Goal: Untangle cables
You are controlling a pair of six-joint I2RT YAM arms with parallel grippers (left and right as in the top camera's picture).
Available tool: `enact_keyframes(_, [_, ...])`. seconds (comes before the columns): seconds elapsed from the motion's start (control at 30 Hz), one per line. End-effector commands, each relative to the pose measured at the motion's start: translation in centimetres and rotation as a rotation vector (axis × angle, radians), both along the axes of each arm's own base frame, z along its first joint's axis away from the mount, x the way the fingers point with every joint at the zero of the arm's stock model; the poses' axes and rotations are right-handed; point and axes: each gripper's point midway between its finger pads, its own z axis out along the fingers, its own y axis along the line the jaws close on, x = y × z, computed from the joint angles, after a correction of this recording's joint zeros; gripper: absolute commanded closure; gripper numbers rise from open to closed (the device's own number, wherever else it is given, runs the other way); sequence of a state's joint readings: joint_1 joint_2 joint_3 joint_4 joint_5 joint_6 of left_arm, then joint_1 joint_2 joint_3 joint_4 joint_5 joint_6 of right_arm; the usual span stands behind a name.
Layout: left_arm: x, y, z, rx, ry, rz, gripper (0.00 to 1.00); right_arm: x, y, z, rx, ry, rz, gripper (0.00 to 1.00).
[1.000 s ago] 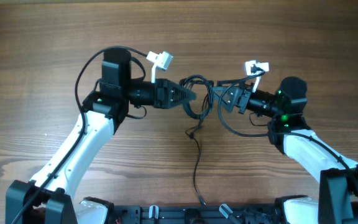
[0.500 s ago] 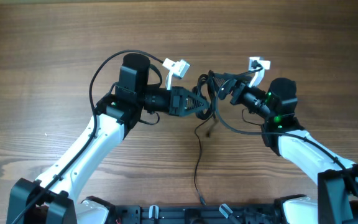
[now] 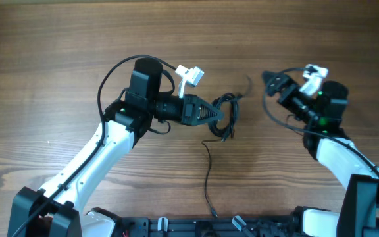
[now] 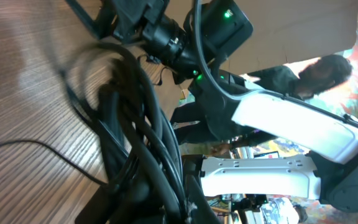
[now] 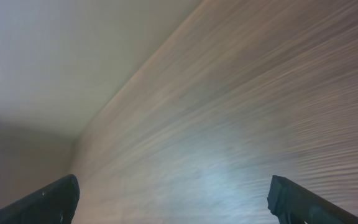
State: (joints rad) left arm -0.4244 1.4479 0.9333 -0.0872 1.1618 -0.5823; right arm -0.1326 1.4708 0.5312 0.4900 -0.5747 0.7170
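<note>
Wood-grain tabletop [image 3: 45, 52] fills the overhead view, with both arms reaching in from the near edge. The left gripper [image 3: 217, 114] points toward the middle of the table, its fingers drawn together to a narrow tip and clamped on a small tangle of very thin black cables [image 3: 227, 116]. The bunch hangs at the fingertips as several overlapping loops. From beneath it one single thin strand [image 3: 208, 171] trails across the table toward the near edge, lying slack. In the left wrist view the cables [image 4: 135, 124] crowd the lens as dark curving cords, hiding the fingers; the white-shelled right arm [image 4: 291, 124] with a green light shows behind them.

The right gripper [image 3: 270, 81] sits well apart from the tangle, off to its right. Its two dark fingertips [image 5: 51, 199] stand at opposite edges of the right wrist view, spread wide with only bare, blurred wood between them.

A thicker black cable [image 3: 274, 115] wired to the right arm curves through the space between that gripper and the bunch. A similar thick loop [image 3: 107, 82] arcs over the left arm. A small white connector [image 3: 189, 74] sticks up from the left wrist, another [image 3: 314, 71] from the right.
</note>
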Motion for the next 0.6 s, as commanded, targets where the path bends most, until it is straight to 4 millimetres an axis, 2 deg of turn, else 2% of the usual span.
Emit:
enact_keyframes(0.0, [0.7, 0.9, 0.9, -0.014, -0.053, 0.024, 0.96, -0.5, 1.3, 0.4, -0.054, -0.064, 0.14, 0.0])
enact_keyframes(0.13, [3.0, 2.7, 1.2, -0.021, -0.085, 0.101, 0.96, -3.5, 5.3, 2.1, 0.027, -0.15, 0.434, 0.0])
enact_keyframes(0.23, [3.6, 3.6, 1.3, -0.025, -0.086, 0.124, 0.96, -5.6, 7.0, 3.3, 0.04, -0.242, 0.606, 0.0])
enact_keyframes(0.33, [3.3, 3.6, 1.6, -0.039, -0.085, 0.105, 0.96, -6.2, 8.0, 3.4, 0.04, -0.259, 0.652, 0.0])
enact_keyframes(0.43, [2.1, 3.1, 2.2, -0.078, -0.08, 0.038, 0.96, -6.6, 9.9, 3.5, 0.012, -0.295, 0.707, 0.0])
enact_keyframes(0.57, [1.1, 2.7, 2.6, -0.098, -0.071, -0.013, 0.96, -6.0, 11.3, 3.0, -0.035, -0.281, 0.678, 0.0])
